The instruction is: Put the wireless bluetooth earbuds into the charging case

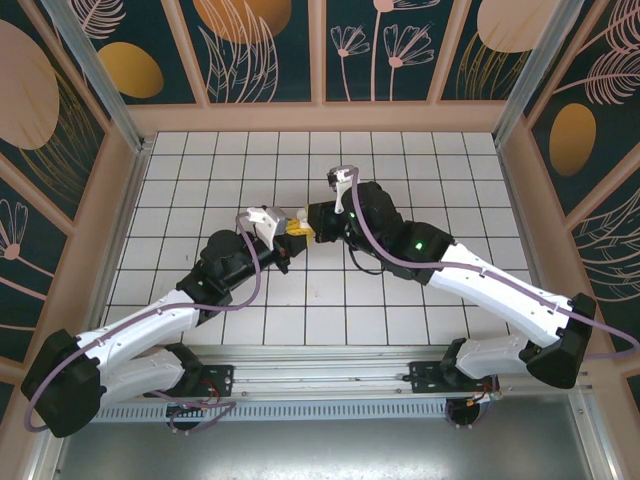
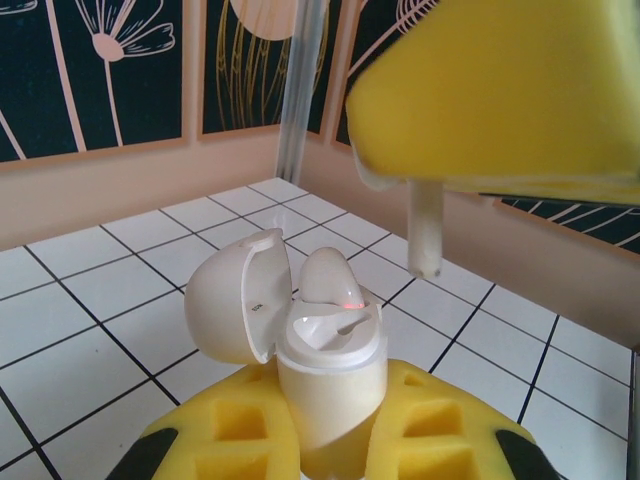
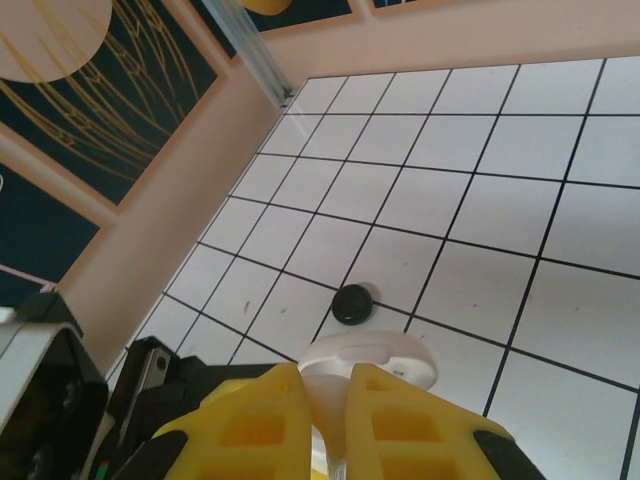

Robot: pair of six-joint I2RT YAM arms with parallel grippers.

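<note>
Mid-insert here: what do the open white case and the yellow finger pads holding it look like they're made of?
Charging case: smooth white plastic by its look, semi-gloss, with soft highlights on the open lid. Pads of the left gripper: matte yellow with moulded square recesses. They are probably printed plastic or firm rubber; the look leaves that open.

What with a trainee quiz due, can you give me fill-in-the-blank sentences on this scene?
1. The left gripper holds a white case whose lid stands ____.
2. The right gripper holds a ____ earbud above it.
3. The case already seats ____ other earbud.
4. The round thing on the tiles is ____.
Missing: open; white; one; black.
</note>
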